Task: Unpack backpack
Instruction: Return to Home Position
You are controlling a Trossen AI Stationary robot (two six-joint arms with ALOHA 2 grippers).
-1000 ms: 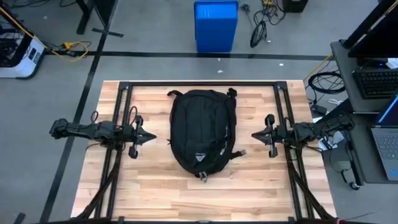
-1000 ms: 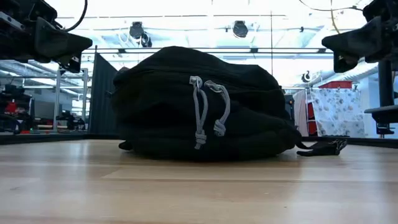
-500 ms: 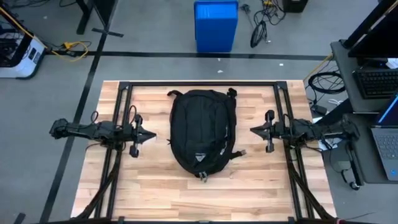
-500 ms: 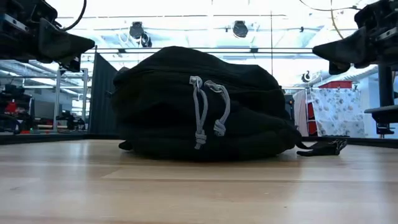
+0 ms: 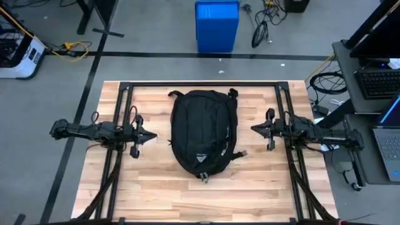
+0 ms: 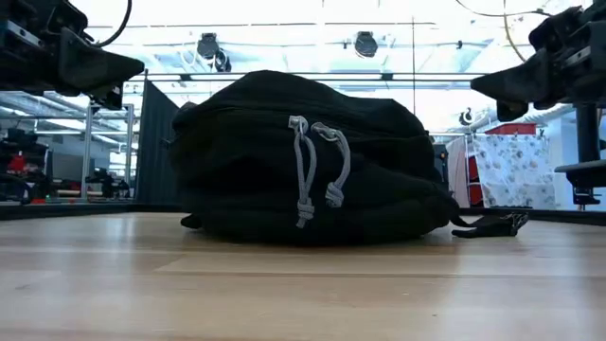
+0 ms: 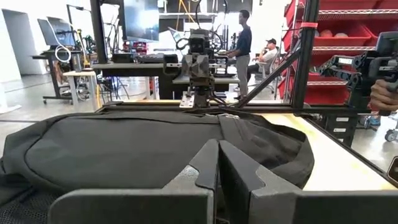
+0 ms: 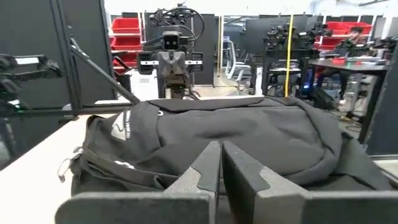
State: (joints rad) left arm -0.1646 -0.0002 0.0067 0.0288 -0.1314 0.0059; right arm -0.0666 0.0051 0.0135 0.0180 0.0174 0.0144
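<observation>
Two grippers: both are sitting with fingers pressed together, gripping nothing.
left gripper (image 5: pixel 152 137): is hanging raised off the table near the middle of its left edge, tip pointing at the backpack and staying clear of it. In the left wrist view (image 7: pixel 219 146) its fingers (image 7: pixel 208 163) are showing only a thin slit between them.
right gripper (image 5: pixel 253 130): is mirroring that near the middle of the right edge, also raised and apart from the fabric. In the right wrist view (image 8: pixel 221 146) the jaws are sitting together the same way.
backpack (image 5: pixel 203 128): is lying flat in the middle of the table (image 5: pixel 156 187), between the two tips and touching neither, its long axis running from far edge to near edge.
logo patch (image 5: pixel 200 159): is facing up at the end toward the near edge.
zip pulls (image 6: pixel 305 175): two grey cords are hanging side by side down the near face in the low view.
strap buckle (image 6: pixel 492 224): is lying on the wood just beside the bag's right side.
blue bin (image 5: pixel 217 25): is standing on the floor beyond the far edge.
people (image 7: pixel 244 37): are showing far back in the room in the left wrist view.
</observation>
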